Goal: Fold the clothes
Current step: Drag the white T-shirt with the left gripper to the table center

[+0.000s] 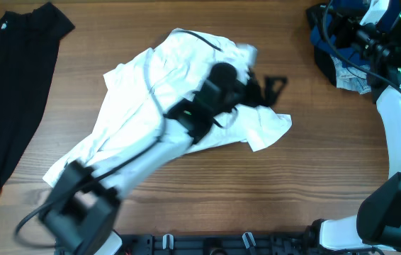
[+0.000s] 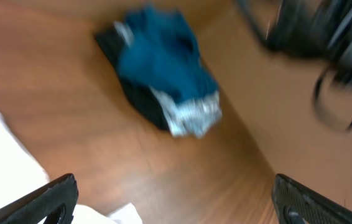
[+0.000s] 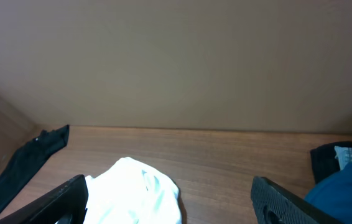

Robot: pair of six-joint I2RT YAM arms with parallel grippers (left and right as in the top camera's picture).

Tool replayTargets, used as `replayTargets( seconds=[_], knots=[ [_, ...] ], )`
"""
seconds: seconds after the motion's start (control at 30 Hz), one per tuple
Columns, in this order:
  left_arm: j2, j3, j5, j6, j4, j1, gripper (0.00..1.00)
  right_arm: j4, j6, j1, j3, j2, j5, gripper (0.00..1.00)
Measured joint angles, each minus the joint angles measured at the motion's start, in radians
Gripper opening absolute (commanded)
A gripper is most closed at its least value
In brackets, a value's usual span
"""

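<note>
Wooden table (image 1: 328,163), plain beige wall (image 3: 176,62) behind. White T-shirt (image 1: 133,99) lay spread out mid-table beneath left arm (image 1: 144,152); left gripper (image 1: 275,91) just past its right edge, wide, empty. Right gripper (image 3: 166,208) well apart, raised, wide, empty.

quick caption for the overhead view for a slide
Left claw open at the edge of the spread-out white T-shirt, a long black garment lying apart.

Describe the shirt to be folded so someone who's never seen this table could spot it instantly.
On the wooden table, look at the middle: the white T-shirt lies there spread out, a bit wrinkled. It is the only white cloth; the long black garment at the left edge and the blue pile in the far right corner are darker.
</note>
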Motion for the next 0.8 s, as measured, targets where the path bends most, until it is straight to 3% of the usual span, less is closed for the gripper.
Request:
replayTargets(
  seconds=[0.17,0.33,0.53,0.8],
  knots=[
    [-0.211,0.006,-0.004,0.0,-0.222,0.261,1.0,0.003,-0.014,0.028,0.0,0.003,0.0,0.85],
    [-0.24,0.011,-0.032,0.067,-0.454,0.486,0.99,-0.027,-0.074,0.119,0.003,0.053,0.005,0.84],
    [-0.085,0.011,-0.095,0.206,-0.463,0.617,0.99,-0.098,-0.127,0.218,0.004,0.07,0.057,0.84],
    [0.156,0.01,-0.142,0.33,-0.431,0.788,0.99,-0.259,-0.192,0.22,0.006,0.07,0.127,0.84]
  ],
)
